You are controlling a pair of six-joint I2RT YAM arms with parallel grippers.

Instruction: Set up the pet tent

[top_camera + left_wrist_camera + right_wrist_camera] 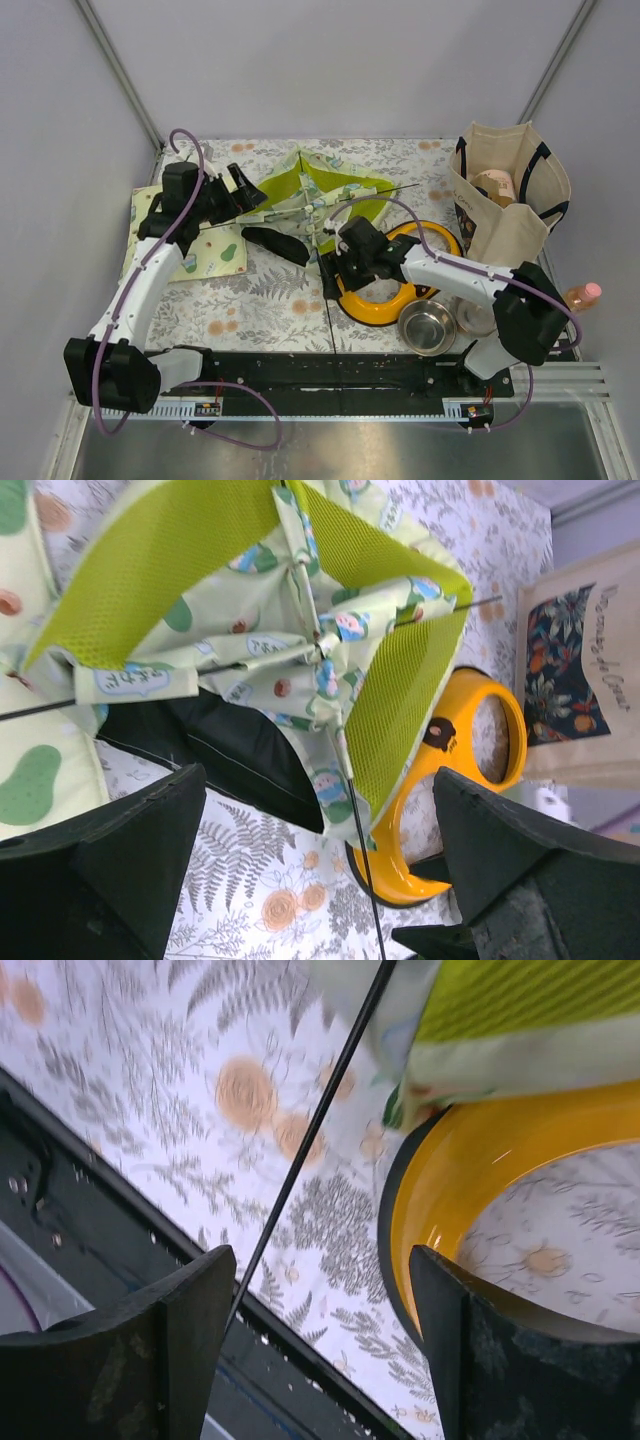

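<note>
Pet tent (pixel 320 195) is a half-collapsed heap mid-table, toward 12 o'clock from the bases, with its 4 o'clock corner draped on the orange feeder (pixel 372 308). Both sets of jaws are apart and holding nothing. Left gripper (pixel 315 800) sits at the tent's 9 o'clock side, and right gripper (pixel 320 1270) has 1 black pole (pixel 312 1135) just inside its gap. I'd centre that pole before closing, then lift slowly so the fabric doesn't snag the feeder.

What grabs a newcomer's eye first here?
The half-raised tent sits mid-table, lime panels up and black poles poking out, with the left gripper and right gripper both open beside it. An orange feeder lies just right of it; a tote bag stands at the far right corner.
</note>
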